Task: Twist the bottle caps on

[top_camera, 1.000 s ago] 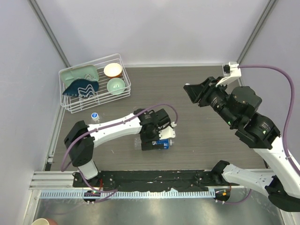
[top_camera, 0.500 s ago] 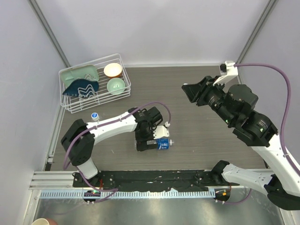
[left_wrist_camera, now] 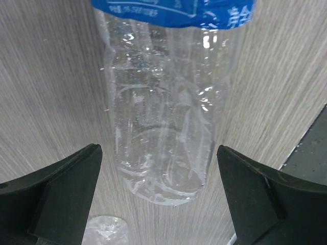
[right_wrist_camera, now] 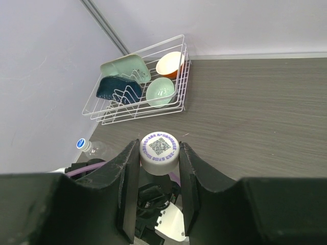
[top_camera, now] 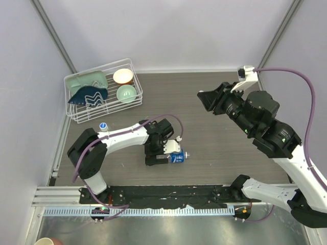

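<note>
the left tool [left_wrist_camera: 157, 148] stood spread on either side of the blue-labelled bottle [left_wrist_camera: 163, 102], which lay on its side on the tabletop [top_camera: 209, 145]. the right tool [right_wrist_camera: 158, 148], raised well apart, pinched a white cap [right_wrist_camera: 159, 151].

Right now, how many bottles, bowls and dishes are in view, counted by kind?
Bottles: 2, labelled bottle and plain bottle.
Bowls: 2, cream bowl and green bowl.
Dishes: 2, pale green dish and dark blue dish.
Total: 6.
</note>
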